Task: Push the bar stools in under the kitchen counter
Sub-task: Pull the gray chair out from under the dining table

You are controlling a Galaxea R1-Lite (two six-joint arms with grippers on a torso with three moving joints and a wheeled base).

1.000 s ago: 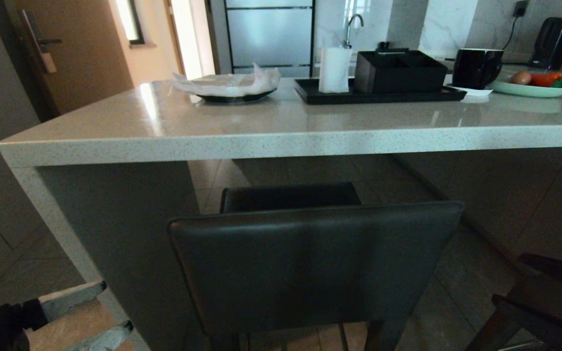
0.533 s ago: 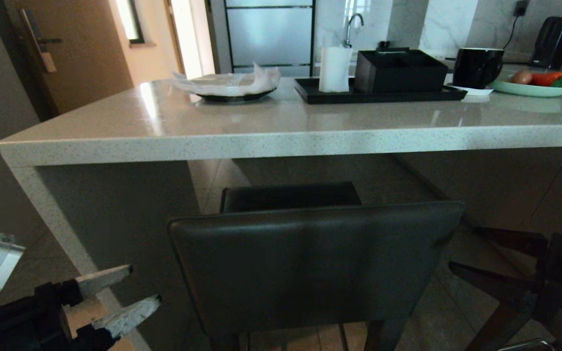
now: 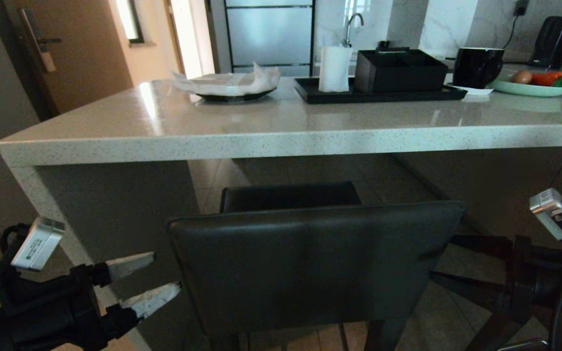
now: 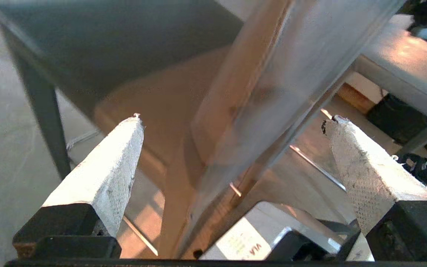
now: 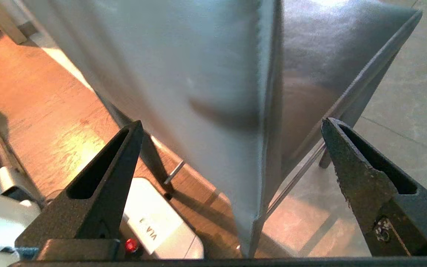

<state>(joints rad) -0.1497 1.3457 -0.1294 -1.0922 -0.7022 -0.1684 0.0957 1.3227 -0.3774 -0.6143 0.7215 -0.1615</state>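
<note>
**Q:** Where does the stool stand?

**A:** The bar stool stands right in front of me, its backrest facing me and its seat only just reaching under the edge of the kitchen counter. Most of it is on my side of that edge, so I judge it not yet pushed in.

**Q:** And your grippers?

**A:** My left gripper hovers just beside the backrest's left edge, white fingers spread wide, holding nothing. My right gripper is just beside the backrest's right edge, dark fingers equally wide and empty; through that wrist camera the backrest's edge lies between them.

**Q:** So which step is this?

**A:** The approach, I'd say: both arms flanking the backrest, no contact that I can see. Next I'd want both grippers set evenly against the backrest, then a straight, level shove toward the counter so the stool doesn't twist or tip.

**Q:** Anything you can't make out?

**A:** The stool's legs and footrest are mostly cut off below the backrest. My right gripper is dark against the shadowed floor. I can see only part of a second chair or stool behind that gripper.
</note>
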